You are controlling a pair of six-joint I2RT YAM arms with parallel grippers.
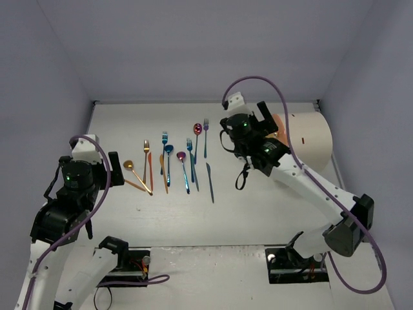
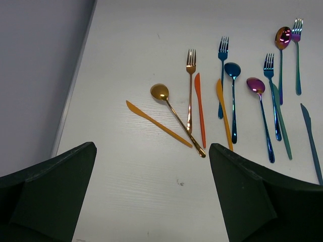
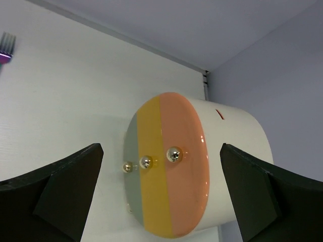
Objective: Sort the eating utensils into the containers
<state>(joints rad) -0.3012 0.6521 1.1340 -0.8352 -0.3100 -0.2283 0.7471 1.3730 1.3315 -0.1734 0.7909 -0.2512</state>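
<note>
Several utensils lie in a row mid-table: a gold spoon [image 1: 129,166], gold fork [image 1: 146,147], blue forks [image 1: 164,139], blue spoon [image 1: 168,150], purple spoon [image 1: 181,156], magenta spoon [image 1: 197,129] and dark blue knife [image 1: 210,181]. The left wrist view shows the gold spoon [image 2: 160,92], orange knives [image 2: 201,108] and blue fork [image 2: 222,55]. My left gripper [image 1: 115,169] [image 2: 151,147] is open and empty, left of the row. My right gripper [image 1: 266,116] [image 3: 160,148] is open and empty, facing the white cylinder cabinet [image 1: 310,132] with its striped round front [image 3: 171,166] and three shut drawers with knobs [image 3: 174,154].
Grey walls close in the table at the back and on both sides. The table's left edge [image 2: 75,85] runs near the gold utensils. A purple cable [image 1: 284,123] arcs over the right arm.
</note>
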